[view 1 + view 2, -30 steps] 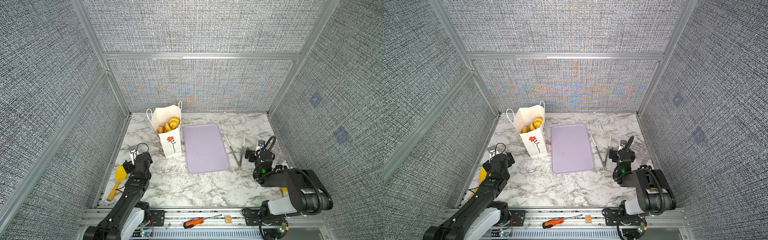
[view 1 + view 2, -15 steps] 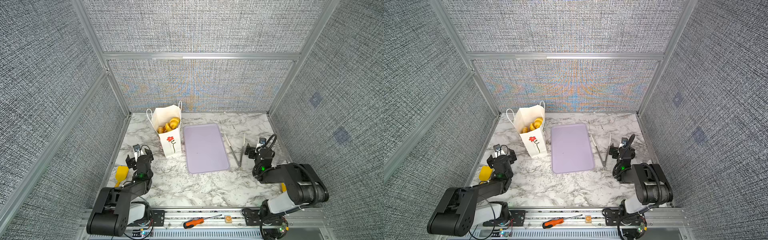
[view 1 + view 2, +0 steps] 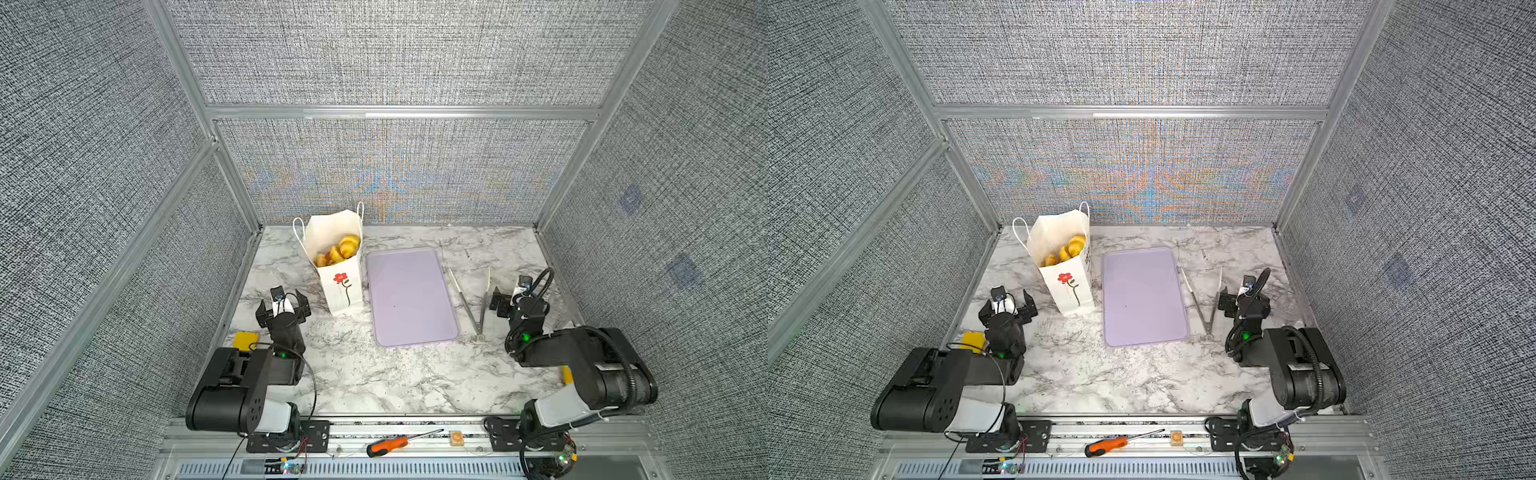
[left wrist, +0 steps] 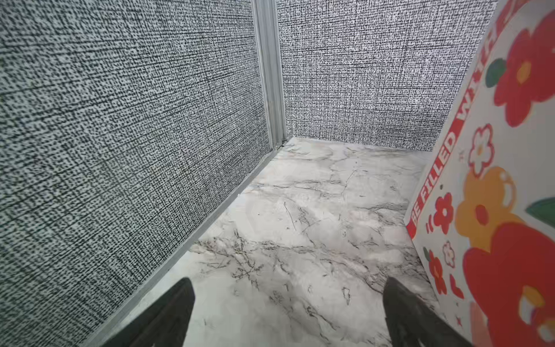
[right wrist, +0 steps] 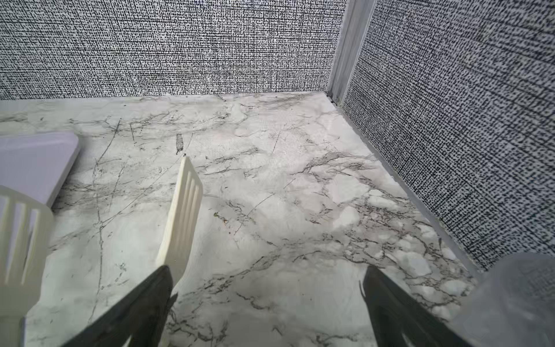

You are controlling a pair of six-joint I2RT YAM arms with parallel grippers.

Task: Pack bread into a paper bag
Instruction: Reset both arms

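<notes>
The white paper bag (image 3: 340,286) with a red flower stands upright at the back left in both top views (image 3: 1068,291). Several golden pieces of bread (image 3: 341,249) (image 3: 1068,251) show in its open mouth. My left gripper (image 3: 282,304) (image 3: 1006,302) is raised above the table, in front of the bag and to its left, open and empty. In the left wrist view the bag's printed side (image 4: 495,180) stands close beside the open left gripper (image 4: 287,281). My right gripper (image 3: 515,296) (image 3: 1242,300) (image 5: 267,269) rests open and empty at the right.
A flat lilac tray (image 3: 409,295) (image 3: 1142,295) (image 5: 33,162) lies bare beside the bag. Metal tongs with white tips (image 3: 473,299) (image 3: 1204,299) (image 5: 183,210) lie between the tray and my right gripper. A yellow object (image 3: 245,340) lies by the left arm. A screwdriver (image 3: 395,444) rests on the front rail.
The left arm has folded, and the right arm has barely moved. The left gripper has edged a little toward the bag. Both grippers stay open.
</notes>
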